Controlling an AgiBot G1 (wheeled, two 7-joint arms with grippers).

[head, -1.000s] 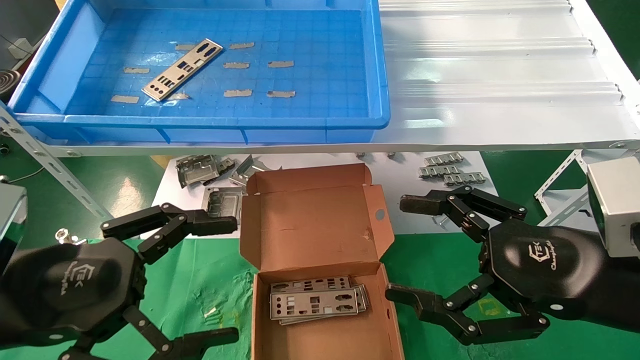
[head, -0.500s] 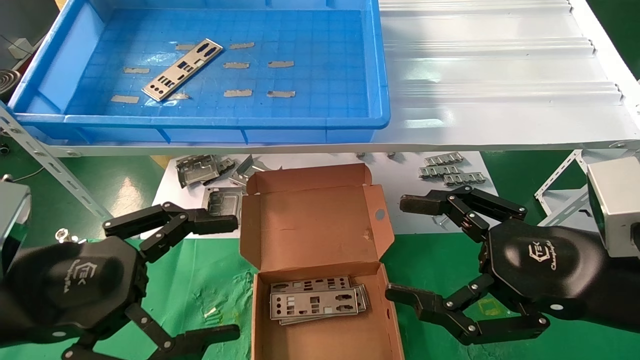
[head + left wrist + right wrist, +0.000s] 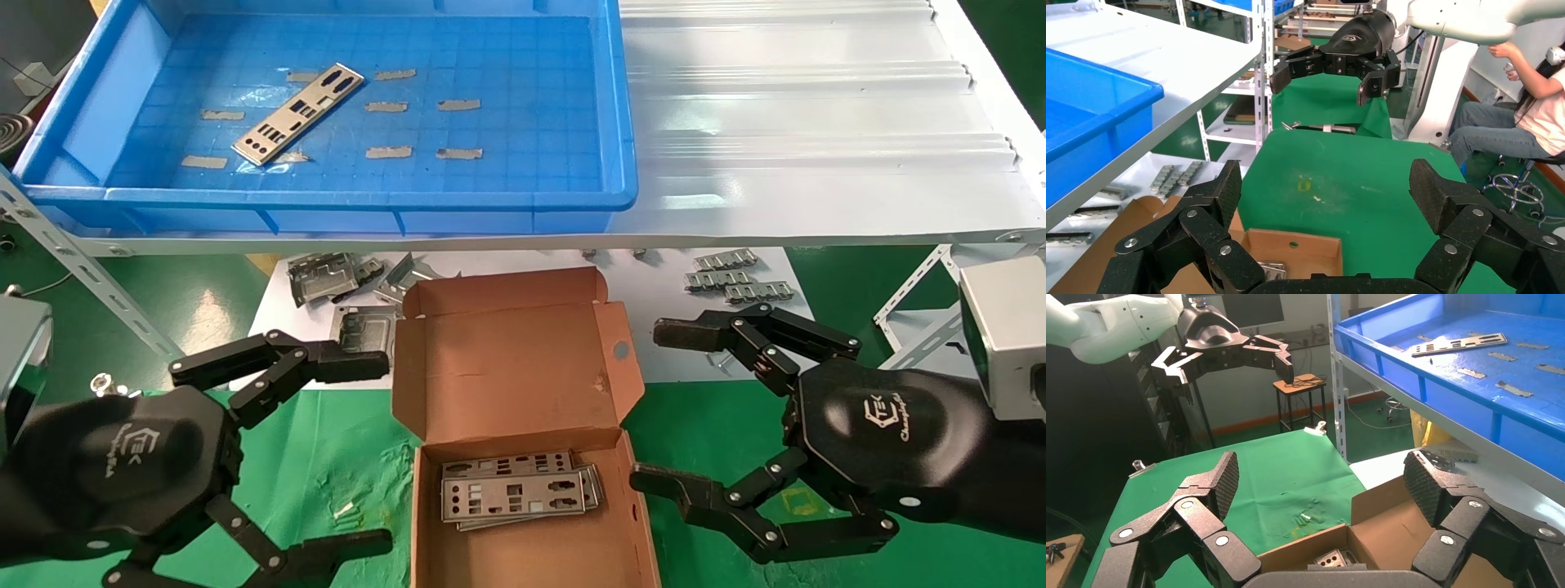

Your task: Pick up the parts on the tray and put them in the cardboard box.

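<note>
Head view first, and working from your left: your left gripper [image 3: 372, 453] hangs low over the green mat [image 3: 327, 457], just left of the cardboard box [image 3: 523, 384], with its jaws spread wide and nothing between them. Above it, on the raised white shelf [image 3: 817, 147], you see the blue tray [image 3: 621, 114], and on its gridded floor one part [image 3: 299, 113] lies flat and slanted among short tan tape strips [image 3: 425, 106], toward the tray's left half. Under the shelf, on a white sheet, a cluster of bent grey metal frames [image 3: 343, 282] sits just behind and left of the box. The box itself stands open between your two grippers, lid tipped back, a round hole showing in its right flap, and a small stack of parts [image 3: 516, 490] rests flat on its floor, slightly fanned. Further right, small ribbed metal strips [image 3: 739, 278] lie on the white sheet behind your right gripper [image 3: 666, 408], which hovers beside the box's right wall, jaws likewise wide apart and holding nothing. From the left wrist view you look between that arm's open fingers [image 3: 1438, 196] across the green mat to the right gripper [image 3: 1324, 67] farther off; from the right wrist view you see the box's edge below and the tray's part [image 3: 1459, 344] up on the shelf.
</note>
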